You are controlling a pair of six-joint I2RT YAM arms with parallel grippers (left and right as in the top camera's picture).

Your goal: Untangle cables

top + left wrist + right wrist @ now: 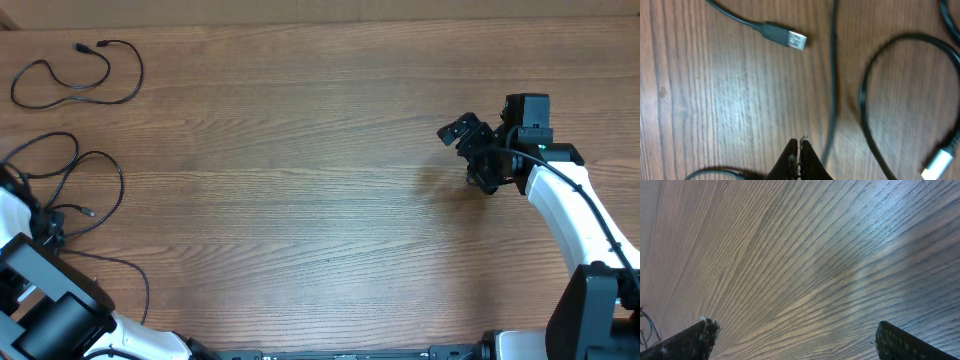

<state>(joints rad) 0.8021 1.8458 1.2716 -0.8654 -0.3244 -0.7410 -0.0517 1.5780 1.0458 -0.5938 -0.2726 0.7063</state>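
Thin, black, rubbery cables (75, 195) sprawl in loose loops at the left edge of the overhead view, with a separate loop (75, 78) in the upper left corner. One ends in a flat, metal-tipped plug (790, 39). The surface (300, 200) is matte, grained wood. The left claw (799, 149) is pinched closed among the loops, nothing visible between its tips. The right claw (795, 342) gapes wide and is empty.

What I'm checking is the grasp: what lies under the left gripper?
Bare table, with a cable running close beside the left gripper, whose fingertips are shut. The fingers cover whatever lies directly beneath them.
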